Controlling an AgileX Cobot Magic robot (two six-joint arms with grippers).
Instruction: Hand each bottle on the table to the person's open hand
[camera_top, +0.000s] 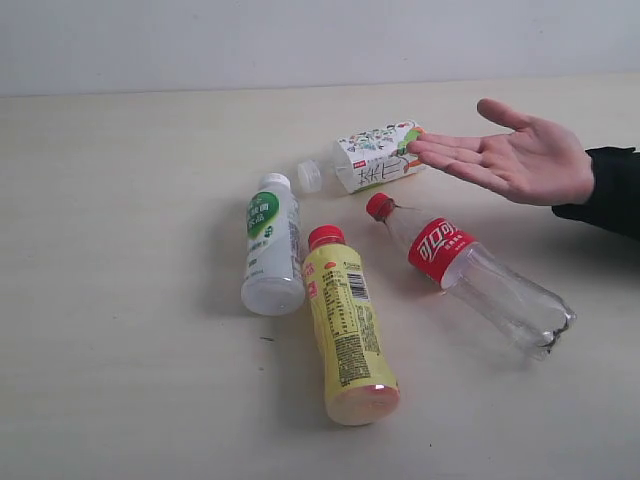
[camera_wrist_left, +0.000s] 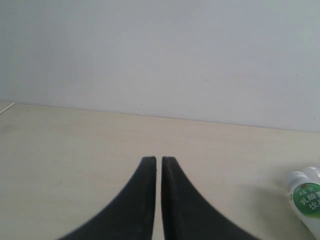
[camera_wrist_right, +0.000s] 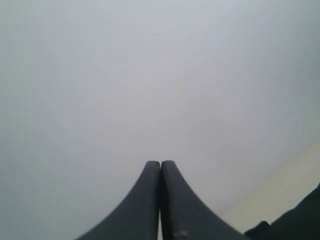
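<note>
Left gripper (camera_wrist_left: 159, 163): jaws together, empty. The white bottle (camera_wrist_left: 306, 202) lies on the table (camera_wrist_left: 75, 150) off to their side, untouched. The yellow bottle (camera_top: 347, 325), squarish bottle (camera_top: 372, 157) and empty-looking clear bottle (camera_top: 470, 272) lie capped, in no jaws. Right gripper (camera_wrist_right: 160, 165): jaws together, empty.

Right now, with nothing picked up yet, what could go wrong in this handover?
1. All four bottles lie on their sides; the white bottle and yellow bottle sit close together, so gripping one may roll the other.
2. The hand hovers right by the floral bottle; reaching there could strike it.
3. The clear bottle looks empty and dented at its base, so it may buckle or slip.
</note>
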